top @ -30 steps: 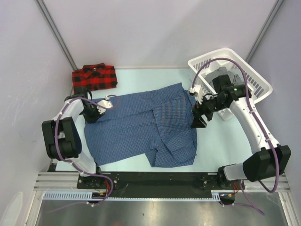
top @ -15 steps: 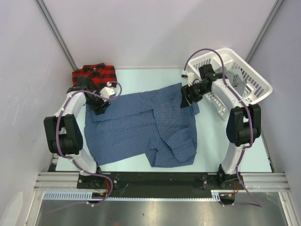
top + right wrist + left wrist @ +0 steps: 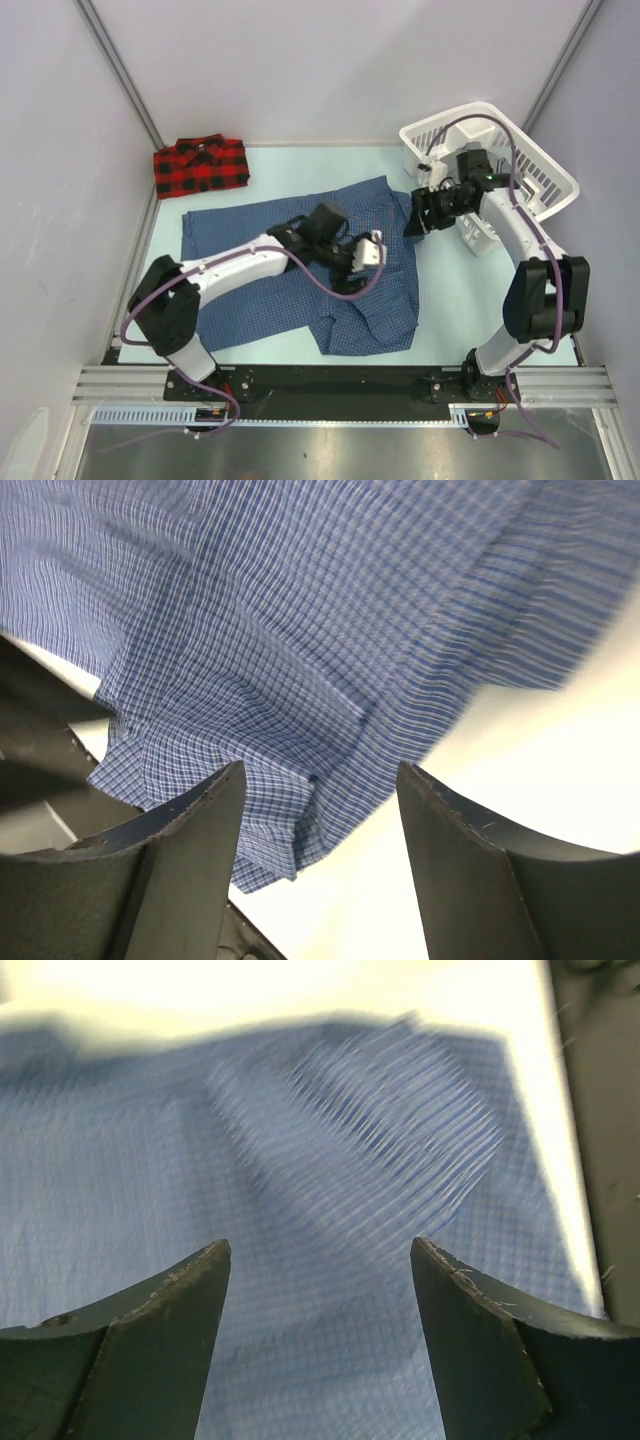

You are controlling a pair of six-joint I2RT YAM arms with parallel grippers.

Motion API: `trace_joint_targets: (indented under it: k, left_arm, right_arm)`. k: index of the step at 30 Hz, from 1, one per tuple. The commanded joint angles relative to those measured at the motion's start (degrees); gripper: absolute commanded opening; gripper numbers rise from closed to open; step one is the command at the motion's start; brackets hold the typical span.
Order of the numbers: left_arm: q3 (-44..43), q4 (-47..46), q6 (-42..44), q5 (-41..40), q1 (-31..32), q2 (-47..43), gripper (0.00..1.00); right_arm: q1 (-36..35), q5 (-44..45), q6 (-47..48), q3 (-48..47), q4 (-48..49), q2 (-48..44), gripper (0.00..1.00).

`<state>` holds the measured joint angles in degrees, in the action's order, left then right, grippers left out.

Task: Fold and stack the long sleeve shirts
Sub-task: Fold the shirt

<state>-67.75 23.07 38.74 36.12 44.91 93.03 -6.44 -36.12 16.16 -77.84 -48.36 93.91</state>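
Blue checked shirt (image 3: 255,305) lies mid-table, partly folded; red plaid shirt (image 3: 200,167) sits folded at the far-left corner. Left gripper (image 3: 320,1245) and right gripper (image 3: 320,765) hover over the blue one, jaws wide, empty. Next, I'd say: pinch an edge, fold.

left arm (image 3: 240,265) stretched low, far to the right across the middle, wrist past centre. left gripper (image 3: 372,250) points right, jaws wide apart, nothing between them. right arm (image 3: 510,225) runs from its elbow toward the far side, wrist bent left. right gripper (image 3: 414,214) points left, jaws apart, empty
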Motion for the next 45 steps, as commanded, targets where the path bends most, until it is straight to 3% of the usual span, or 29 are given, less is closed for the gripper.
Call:
trace_joint_targets:
  k: [1,8,11,13,14,16,17,20,31,38,42,45]
  left_arm:
    - [-2.8,-6.8,-5.8,-2.6,6.6,4.4,0.79]
    - [-6.6,-5.5,-10.2,-4.6,13.2,11.9,0.86]
    - [-6.9,-5.5,-11.9,-6.4,15.6,14.5,0.81]
    - [-7.0,-5.3,-12.5,-8.7,16.1,15.8,0.7]
    - [-7.0,-4.8,-12.5,-9.4,16.1,16.2,0.54]
    - [-6.3,-4.1,-10.4,-8.7,16.1,15.8,0.37]
    - [-5.1,-3.3,-9.3,-7.7,16.1,15.2,0.22]
    - [-2.5,-2.4,-5.8,-2.5,16.1,10.6,0.0]
    - [1.7,3.5,1.9,10.5,16.0,1.4,0.0]
    - [-3.8,18.0,12.1,14.1,16.0,2.9,0.0]
    - [-4.1,20.6,12.8,16.1,16.0,4.0,0.0]
    - [-3.5,17.1,7.8,15.0,15.9,4.6,0.01]
  right_arm:
    - [2.0,-1.8,0.6,1.1,0.8,-4.8,0.66]
    - [3.1,-2.4,-1.8,4.4,3.3,-10.1,0.66]
    - [3.6,-2.6,-2.1,6.4,3.7,-11.6,0.66]
    - [3.7,-2.9,-2.7,7.7,4.1,-12.5,0.66]
    - [3.7,-3.1,-2.8,8.1,4.5,-12.7,0.66]
    - [3.7,-2.8,-3.1,8.9,5.2,-13.2,0.66]
    - [3.7,-2.7,-3.1,9.0,5.4,-13.2,0.66]
    - [4.0,-2.9,-2.5,9.6,5.4,-13.8,0.65]
    - [4.1,-3.8,-2.5,9.3,8.8,-13.2,0.64]
    - [4.1,-3.9,-3.1,6.0,11.3,-10.2,0.65]
    - [4.1,-4.0,-4.1,4.7,13.4,-9.1,0.65]
    - [3.9,-4.7,-4.9,4.4,14.5,-8.7,0.65]
